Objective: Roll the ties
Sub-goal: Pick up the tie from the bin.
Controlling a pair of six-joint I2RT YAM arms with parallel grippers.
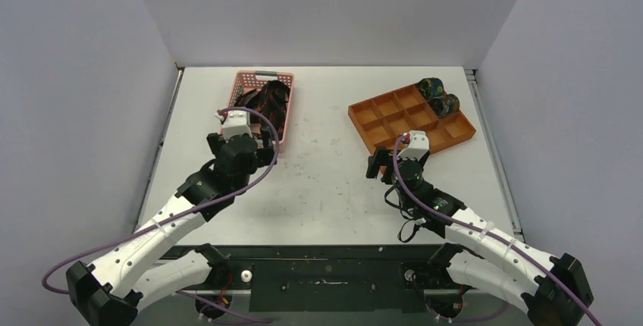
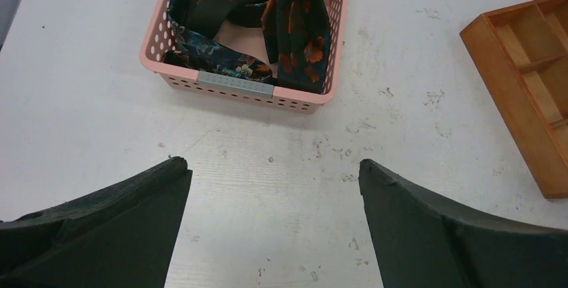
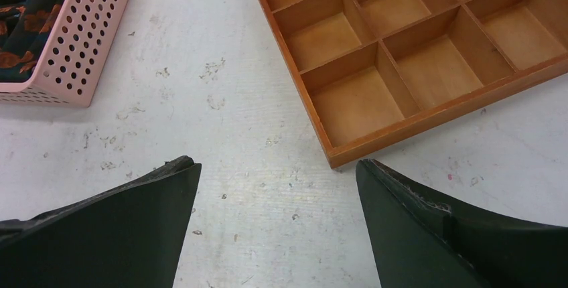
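Bench point(image 1: 326, 182), white and scuffed, carries one orange tray point(image 1: 359, 129) at upper right and one pink basket point(image 1: 261, 74) at upper left of centre. Loose ties point(image 2: 281, 13) lie tangled in the basket. Their number cannot be told, though two patterns show. Two rolled ties point(image 1: 438, 95) sit in the tray's upper-right corner. Left gripper point(image 2: 271, 167) hovers before the basket and right gripper point(image 3: 274, 167) near the tray. Both jaws are spread and empty. Judged step: fetching the next tie, which calls for pinching a single strip.
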